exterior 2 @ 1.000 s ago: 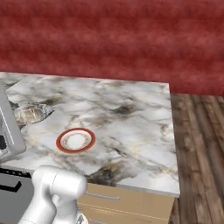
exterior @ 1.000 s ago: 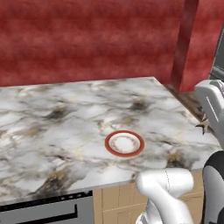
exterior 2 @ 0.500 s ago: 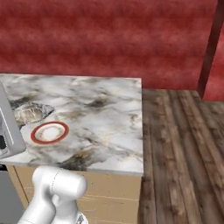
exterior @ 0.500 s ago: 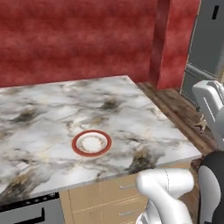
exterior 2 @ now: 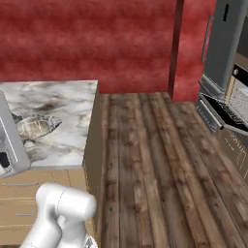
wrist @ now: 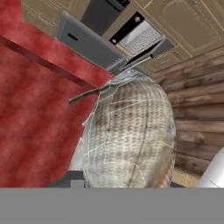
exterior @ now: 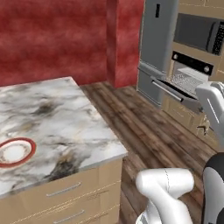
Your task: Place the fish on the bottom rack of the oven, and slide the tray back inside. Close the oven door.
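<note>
Base swung toward the open oven (exterior: 188, 74); hand (wrist: 127, 181) grips fish (wrist: 131, 135).

I can read no words, numbers or brand marks anywhere here. The oven (exterior: 189, 74) control strip and the microwave (exterior: 200, 31) keypad are too blurred to make out.

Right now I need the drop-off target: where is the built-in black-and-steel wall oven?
The built-in black-and-steel wall oven stands at the right of the left base view, beside the tall grey fridge, below the dark microwave, its door dropped open.
</note>
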Available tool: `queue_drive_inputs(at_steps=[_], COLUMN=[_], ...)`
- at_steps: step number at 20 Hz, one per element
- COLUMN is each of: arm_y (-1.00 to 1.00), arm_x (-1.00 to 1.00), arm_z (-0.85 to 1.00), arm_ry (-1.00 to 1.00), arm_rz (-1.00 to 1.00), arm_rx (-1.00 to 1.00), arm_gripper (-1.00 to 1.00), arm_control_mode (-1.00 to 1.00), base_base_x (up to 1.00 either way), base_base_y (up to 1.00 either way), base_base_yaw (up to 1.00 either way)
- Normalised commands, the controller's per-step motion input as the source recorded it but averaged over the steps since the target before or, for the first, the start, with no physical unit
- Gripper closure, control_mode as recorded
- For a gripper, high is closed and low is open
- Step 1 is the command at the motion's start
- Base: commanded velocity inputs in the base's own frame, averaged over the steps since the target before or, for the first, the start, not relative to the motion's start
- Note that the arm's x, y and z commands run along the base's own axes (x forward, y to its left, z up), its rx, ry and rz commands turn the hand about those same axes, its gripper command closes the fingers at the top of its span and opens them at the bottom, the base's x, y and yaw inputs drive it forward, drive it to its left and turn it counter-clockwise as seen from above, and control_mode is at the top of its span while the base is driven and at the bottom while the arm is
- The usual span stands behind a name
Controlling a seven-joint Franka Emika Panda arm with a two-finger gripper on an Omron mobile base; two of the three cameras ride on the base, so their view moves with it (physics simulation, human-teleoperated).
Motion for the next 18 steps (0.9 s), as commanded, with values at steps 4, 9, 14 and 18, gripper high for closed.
queue_drive_inputs(at_steps=[4,9,14,18], arm_y=[0.00,0.00,0.00,0.00], arm_x=[0.00,0.00,0.00,0.00], arm_z=[0.00,0.00,0.00,0.00], arm_ry=[0.00,0.00,0.00,0.00], arm_rz=[0.00,0.00,0.00,0.00], arm_rx=[0.00,0.00,0.00,0.00], arm_gripper=[1.00,1.00,1.00,1.00], arm_control_mode=[1.00,1.00,1.00,1.00], base_base_x=[-0.04,0.06,0.33,0.60], base_base_y=[-1.00,-1.00,-1.00,-0.96], base_base_yaw=[-0.33,-0.30,-0.26,-0.21])
